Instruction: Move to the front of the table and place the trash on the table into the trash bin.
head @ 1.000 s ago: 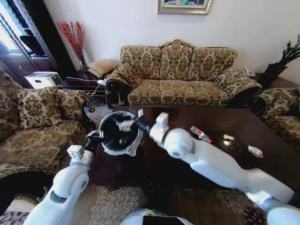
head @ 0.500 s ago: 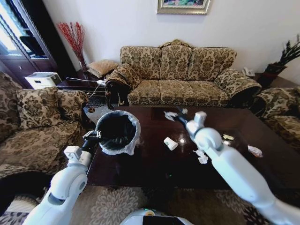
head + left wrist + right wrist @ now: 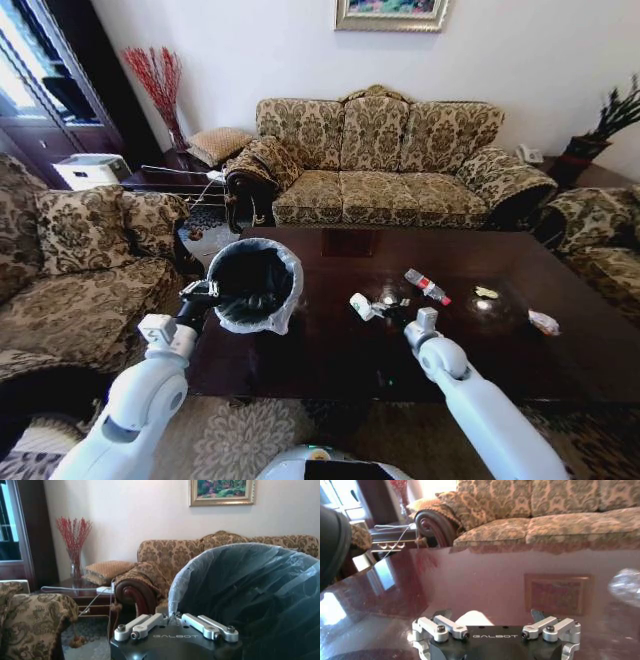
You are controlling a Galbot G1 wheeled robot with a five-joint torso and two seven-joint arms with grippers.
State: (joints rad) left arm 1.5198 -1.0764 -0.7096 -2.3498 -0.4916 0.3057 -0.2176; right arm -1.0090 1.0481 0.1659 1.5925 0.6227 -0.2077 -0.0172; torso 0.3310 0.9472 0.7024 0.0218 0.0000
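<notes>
The right gripper (image 3: 385,305), which a second ago was reaching over the mouth of the trash bin (image 3: 253,283) with a pale scrap and half a second ago was swinging back across the table (image 3: 330,355), has now come down low over the middle of the table, right at the white paper cup (image 3: 361,306). In the right wrist view its fingers (image 3: 442,615) stand spread apart with a pale rounded shape between them, which I take to be the cup, not yet clasped. So one piece looks to have gone into the bin and the arm is lining up the next; the task is partly done. The left gripper (image 3: 175,624) is clenched on the bin's rim, where the translucent bag folds over, and holds the bin tilted with its opening toward the table, beside the table's left edge. On the table lie a clear plastic bottle (image 3: 427,286) with a red cap, past the cup toward the far edge, a yellowish scrap (image 3: 487,293) farther right, and a small wrapper (image 3: 545,322) near the right edge. The crumpled tissues seen earlier near the cup now lie behind the right forearm, so I cannot say where they are. The bin's inside is dark and nothing in it can be made out, and the cup is mostly in plain view in the head view.
</notes>
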